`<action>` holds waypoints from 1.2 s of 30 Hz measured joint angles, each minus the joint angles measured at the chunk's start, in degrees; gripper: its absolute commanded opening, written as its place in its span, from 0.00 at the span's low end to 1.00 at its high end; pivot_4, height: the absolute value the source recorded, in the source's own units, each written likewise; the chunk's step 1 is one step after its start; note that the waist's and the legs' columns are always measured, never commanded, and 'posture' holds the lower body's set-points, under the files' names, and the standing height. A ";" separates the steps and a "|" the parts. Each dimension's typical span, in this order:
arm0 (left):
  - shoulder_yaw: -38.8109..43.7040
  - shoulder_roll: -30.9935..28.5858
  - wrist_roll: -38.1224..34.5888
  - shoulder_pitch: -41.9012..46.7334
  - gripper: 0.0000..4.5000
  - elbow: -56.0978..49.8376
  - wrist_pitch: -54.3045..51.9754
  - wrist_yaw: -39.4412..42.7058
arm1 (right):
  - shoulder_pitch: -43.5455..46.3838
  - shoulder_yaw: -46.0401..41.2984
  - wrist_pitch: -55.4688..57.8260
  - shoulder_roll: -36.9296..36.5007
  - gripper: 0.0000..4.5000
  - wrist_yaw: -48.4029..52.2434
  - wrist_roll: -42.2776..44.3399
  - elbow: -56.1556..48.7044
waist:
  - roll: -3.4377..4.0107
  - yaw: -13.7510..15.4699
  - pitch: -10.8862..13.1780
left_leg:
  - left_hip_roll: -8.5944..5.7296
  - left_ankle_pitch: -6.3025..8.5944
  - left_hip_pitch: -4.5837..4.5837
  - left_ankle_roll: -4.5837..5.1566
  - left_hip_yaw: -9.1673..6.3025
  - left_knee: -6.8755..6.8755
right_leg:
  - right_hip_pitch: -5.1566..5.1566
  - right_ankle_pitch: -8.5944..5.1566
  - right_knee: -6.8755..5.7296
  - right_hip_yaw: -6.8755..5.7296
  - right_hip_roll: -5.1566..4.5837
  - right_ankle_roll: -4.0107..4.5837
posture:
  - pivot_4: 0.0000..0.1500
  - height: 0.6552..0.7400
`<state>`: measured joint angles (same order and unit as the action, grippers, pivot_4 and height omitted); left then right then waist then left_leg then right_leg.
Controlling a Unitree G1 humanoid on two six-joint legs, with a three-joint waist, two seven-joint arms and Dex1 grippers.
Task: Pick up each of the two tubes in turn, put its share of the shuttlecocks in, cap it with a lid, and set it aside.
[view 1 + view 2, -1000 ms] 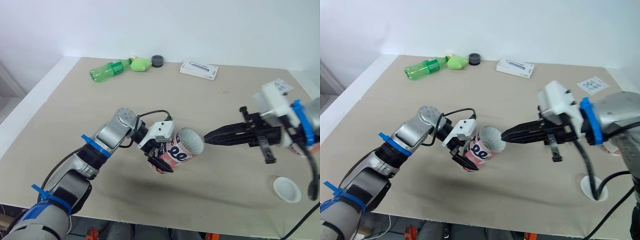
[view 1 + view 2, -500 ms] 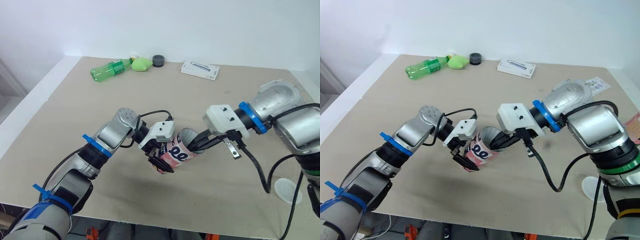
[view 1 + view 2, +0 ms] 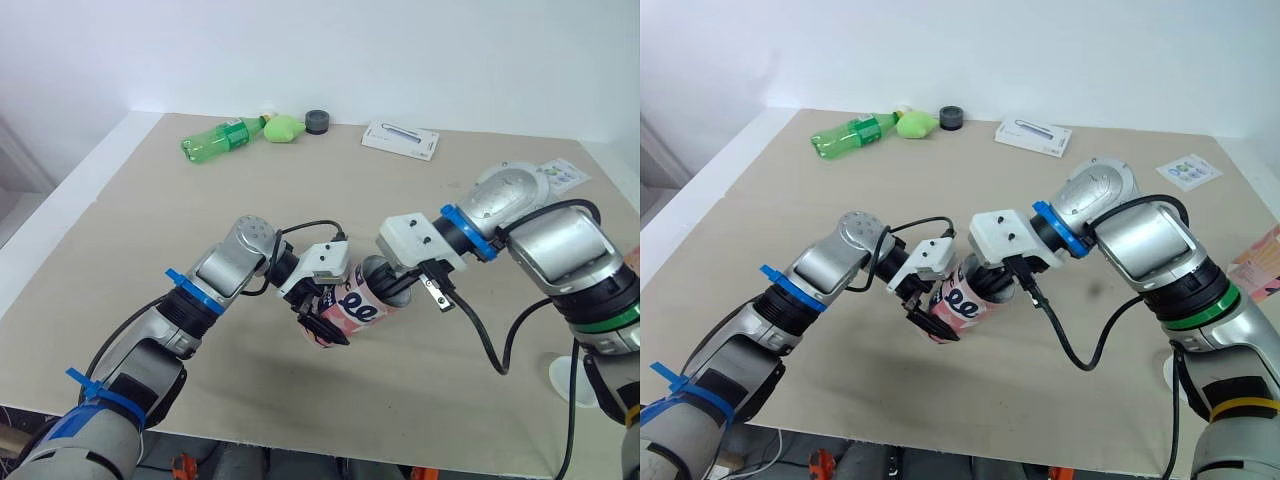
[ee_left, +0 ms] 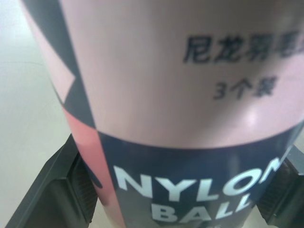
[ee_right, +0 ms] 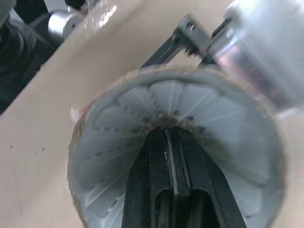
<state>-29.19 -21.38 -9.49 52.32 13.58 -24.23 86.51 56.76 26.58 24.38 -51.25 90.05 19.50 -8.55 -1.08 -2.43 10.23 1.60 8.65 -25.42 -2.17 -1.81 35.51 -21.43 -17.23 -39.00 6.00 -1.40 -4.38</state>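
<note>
**Right fingers deep in the tube's mouth, shuttlecock being seated**

The right gripper [image 5: 167,137] is the one to watch. Its two black fingers are pressed together, nothing between them, and driven like a ramrod into the middle of a white shuttlecock [image 5: 118,114] that sits skirt-out inside the tube. Just beyond it, the left gripper [image 3: 325,330] is clamped across the pink-and-dark tube [image 3: 355,305]. It holds the tube off the table [image 3: 120,220], tilted, with its open mouth turned toward the right arm.

By the look of it this is the loading step for this tube: the shuttlecock is in and being pushed home, and no cap is on. The next move calls for a straight draw-back of the right fingers along the tube's axis, so the skirt isn't dragged out with them. Then comes a reach for the white lid [image 3: 558,375], which lies near the table's front right, well apart from the tube.

The right wrist view gives the inside story, with ribbed feathers fanned against the cardboard wall and the fingertips at their centre. The eye views show the black fingers going into that mouth, and they supply the layout. The left wrist view adds the grip itself, with ridged pads [image 4: 61,190] on either flank of the "NYLON BALL" label. How many shuttlecocks are inside, nobody can tell from here.
</note>
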 measured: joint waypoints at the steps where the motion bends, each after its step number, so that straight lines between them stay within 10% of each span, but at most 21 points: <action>1: 0.00 0.00 0.00 -0.01 0.83 0.00 0.00 0.00 | 0.00 -0.52 0.32 -0.01 0.02 0.01 0.34 0.00 | 0.00 0.01 0.00 | -0.01 0.00 0.00 0.00 0.00 0.00 | 0.00 0.00 0.00 0.00 -0.01 0.01 | 1.00 0.87; 36: 5.01 5.43 -3.95 -6.03 0.83 -0.82 4.15 -4.67 | -29.03 -41.14 18.84 -14.25 0.02 -13.18 18.50 -11.49 | -0.03 1.09 0.03 | -0.03 0.06 -0.26 -0.02 0.02 -0.07 | -0.25 0.02 0.01 0.02 -0.03 0.24 | 1.00 0.87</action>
<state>-24.18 -15.95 -13.44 46.28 12.76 -20.07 81.84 27.73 -14.56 43.22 -65.50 76.87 38.00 -20.04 -1.10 -1.34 10.26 1.57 8.71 -25.68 -2.19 -1.79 35.44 -21.68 -17.21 -38.99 6.02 -1.44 -4.14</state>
